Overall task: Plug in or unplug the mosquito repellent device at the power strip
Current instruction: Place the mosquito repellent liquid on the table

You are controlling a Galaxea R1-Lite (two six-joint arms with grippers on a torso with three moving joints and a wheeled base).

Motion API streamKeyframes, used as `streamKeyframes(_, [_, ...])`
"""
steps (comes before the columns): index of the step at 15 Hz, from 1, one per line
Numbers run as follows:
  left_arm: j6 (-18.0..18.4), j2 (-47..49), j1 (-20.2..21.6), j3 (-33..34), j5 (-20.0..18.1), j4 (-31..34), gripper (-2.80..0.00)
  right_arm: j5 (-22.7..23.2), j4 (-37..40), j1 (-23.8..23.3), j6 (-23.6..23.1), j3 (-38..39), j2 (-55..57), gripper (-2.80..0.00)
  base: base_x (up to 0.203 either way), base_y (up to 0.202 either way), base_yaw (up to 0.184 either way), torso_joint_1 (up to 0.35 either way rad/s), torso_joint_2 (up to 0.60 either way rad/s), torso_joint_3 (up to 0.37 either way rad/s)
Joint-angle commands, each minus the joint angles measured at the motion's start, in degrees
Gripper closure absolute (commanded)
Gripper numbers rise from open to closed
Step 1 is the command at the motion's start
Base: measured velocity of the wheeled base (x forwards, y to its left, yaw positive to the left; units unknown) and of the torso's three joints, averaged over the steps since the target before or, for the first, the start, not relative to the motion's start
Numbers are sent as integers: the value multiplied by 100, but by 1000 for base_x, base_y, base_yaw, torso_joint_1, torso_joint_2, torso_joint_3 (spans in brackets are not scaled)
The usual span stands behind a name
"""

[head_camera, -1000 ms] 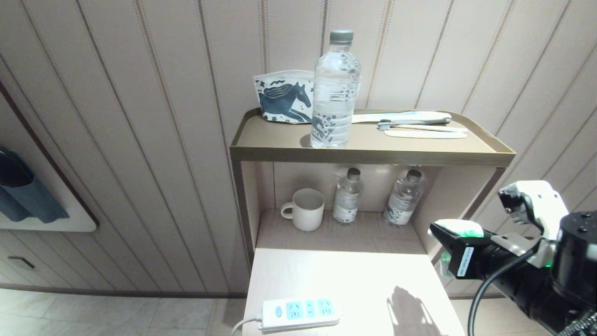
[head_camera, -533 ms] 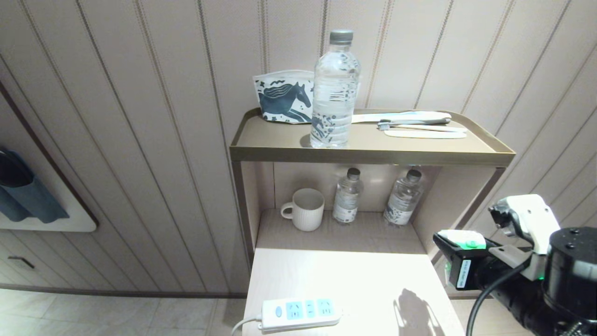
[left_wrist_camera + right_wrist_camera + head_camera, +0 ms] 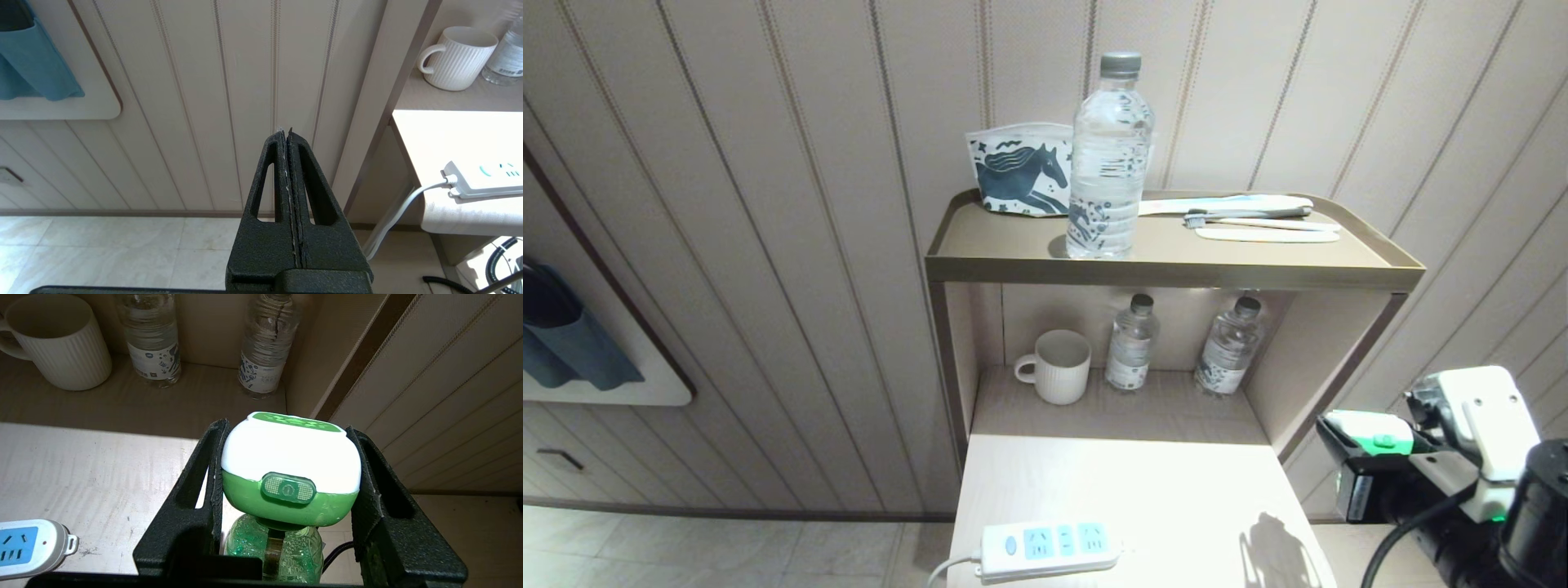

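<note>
Green-and-white mosquito repellent device (image 3: 291, 465) clamped between right tool (image 3: 286, 457) fingers, well apart from power strip (image 3: 1049, 551).

The lower table top (image 3: 1127, 490) lies bare between the power strip (image 3: 1049, 550) at its near edge and the mug (image 3: 1055, 366) and two small bottles (image 3: 1131, 341) at the back of the alcove. The shelf (image 3: 1168, 272) roofs the alcove, its side panel (image 3: 1327, 367) walling the right.
</note>
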Motion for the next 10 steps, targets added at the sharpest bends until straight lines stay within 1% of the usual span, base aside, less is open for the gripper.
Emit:
streamKeyframes(1, [0, 2, -1, 0, 0, 2, 0, -20, -35, 14, 12, 52, -8, 0, 0, 0, 0, 0, 0, 0])
streamKeyframes(2, [0, 2, -1, 0, 0, 2, 0, -15, -36, 27, 12, 31, 47, 0, 0, 0, 0, 0, 0, 0])
streamKeyframes(4, [0, 2, -1, 0, 0, 2, 0, -30, -56, 283, 56, 13, 204, 0, 0, 0, 0, 0, 0, 0])
streamKeyframes(5, [0, 2, -1, 0, 0, 2, 0, -55, -95, 290, 88, 22, 238, 0, 0, 0, 0, 0, 0, 0])
streamKeyframes(7, [0, 2, -1, 0, 0, 2, 0, -214, -467, 296, 78, 67, 413, 0, 0, 0, 0, 0, 0, 0])
streamKeyframes(10, [0, 2, -1, 0, 0, 2, 0, -274, -1030, 247, 81, 112, 826, 0, 0, 0, 0, 0, 0, 0])
